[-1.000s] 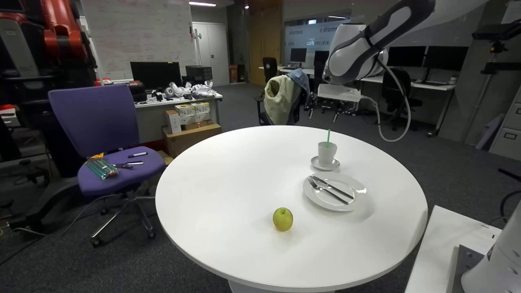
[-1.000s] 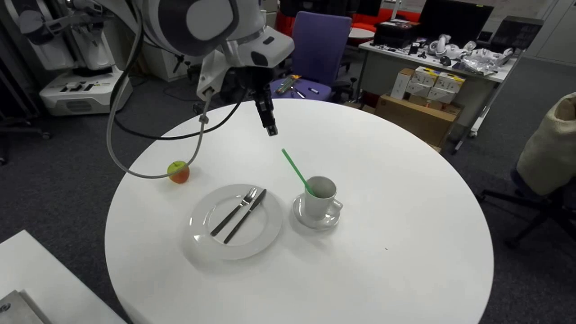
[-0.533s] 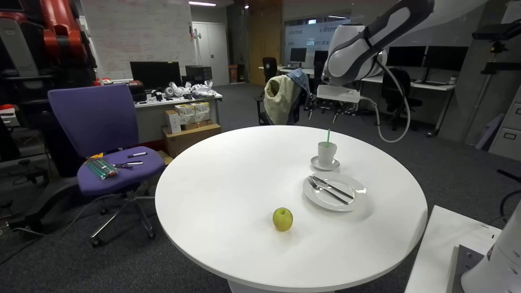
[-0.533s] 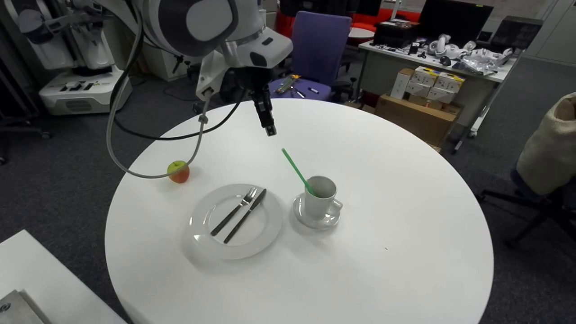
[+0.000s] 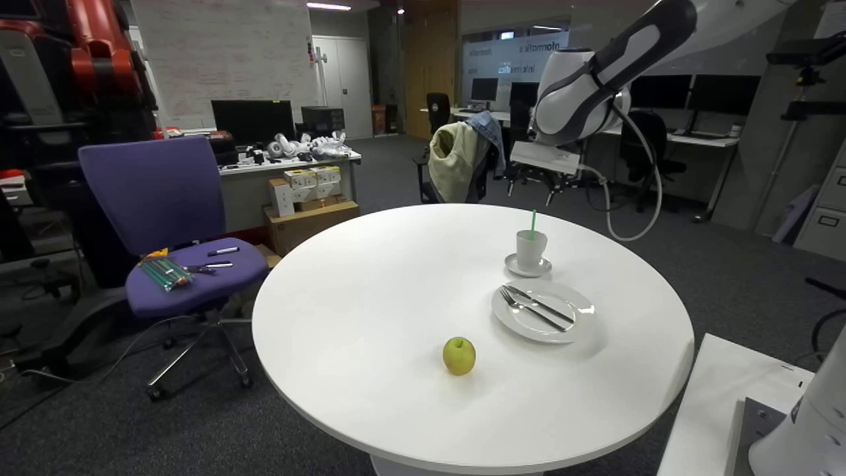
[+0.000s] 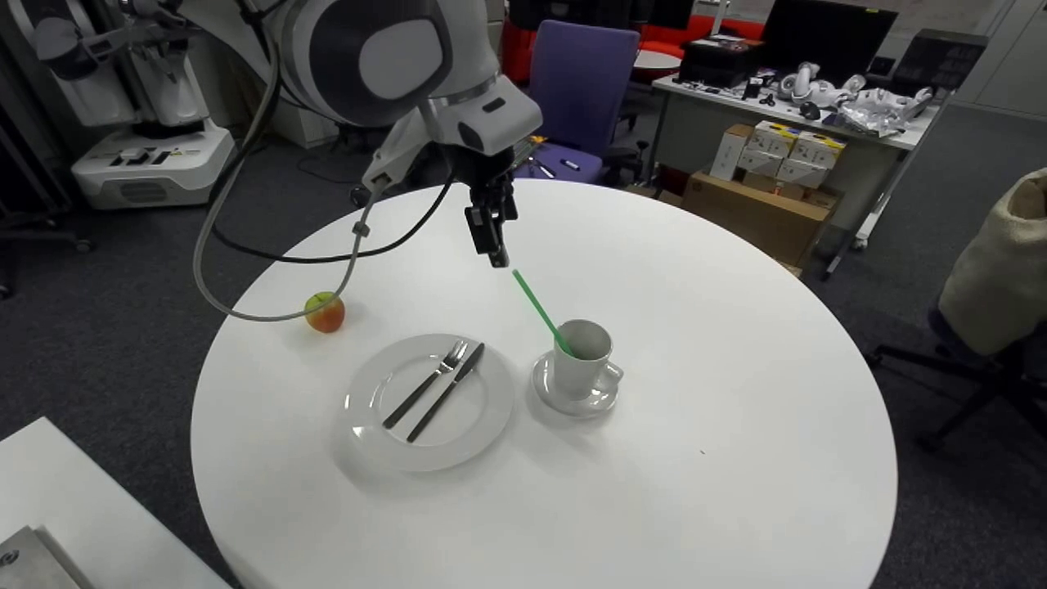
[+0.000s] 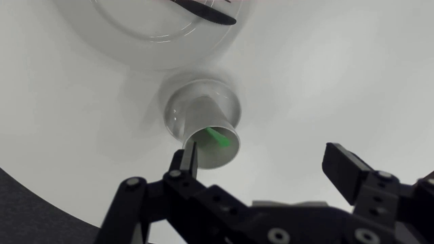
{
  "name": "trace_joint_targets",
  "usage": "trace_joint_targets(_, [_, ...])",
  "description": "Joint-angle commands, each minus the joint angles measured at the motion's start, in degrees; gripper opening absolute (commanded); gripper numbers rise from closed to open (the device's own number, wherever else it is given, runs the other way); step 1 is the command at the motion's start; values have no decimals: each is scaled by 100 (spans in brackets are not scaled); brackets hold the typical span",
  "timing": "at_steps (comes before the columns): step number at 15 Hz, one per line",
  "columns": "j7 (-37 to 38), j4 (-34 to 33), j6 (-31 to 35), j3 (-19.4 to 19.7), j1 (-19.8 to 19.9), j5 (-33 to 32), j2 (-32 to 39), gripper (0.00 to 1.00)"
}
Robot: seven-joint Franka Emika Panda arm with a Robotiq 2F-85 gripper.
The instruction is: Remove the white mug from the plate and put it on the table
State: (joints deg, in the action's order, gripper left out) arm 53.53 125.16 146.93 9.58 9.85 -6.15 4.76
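Observation:
The white mug (image 5: 531, 252) stands upright on the small white saucer (image 5: 511, 266), the plate of the task, on the round white table (image 5: 396, 277). In an exterior view the mug (image 6: 577, 375) shows its handle, and the saucer (image 6: 564, 406) shows around its base. A green straw (image 6: 536, 303) leans out of the mug. My gripper (image 7: 261, 145) is open and empty above the table. In the wrist view its left finger overlaps the rim of the mug (image 7: 204, 113), but I cannot see contact. In an exterior view the gripper (image 6: 496, 260) hangs above and beyond the mug.
A larger white plate (image 6: 368, 442) with a fork (image 6: 421, 391) and a knife (image 6: 446, 401) lies beside the saucer. An apple (image 5: 459, 356) sits on the table. A hose (image 6: 208, 278) loops down from the arm. A jacket-draped chair (image 5: 456, 162) stands behind the table.
My gripper has lowered a little over the last half second, and the hand has tilted. The hose has shifted with it. The mug, saucer, plate and apple have not moved.

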Motion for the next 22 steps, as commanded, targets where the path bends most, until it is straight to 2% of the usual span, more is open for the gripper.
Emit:
trace_joint_targets(1, [1104,-219,49,287,-44,-207,283,100])
trace_joint_targets(4, [2061,-367,96,534,-69,-407,553,100])
trace_joint_targets(6, [2304,-601,33,635,-44,-400,828,100])
trace_joint_targets(15, [589,-1703,-56,440,183,774,2071,100])
trace_joint_targets(22, [57,-1866,-185,467,244,1331,2357,100])
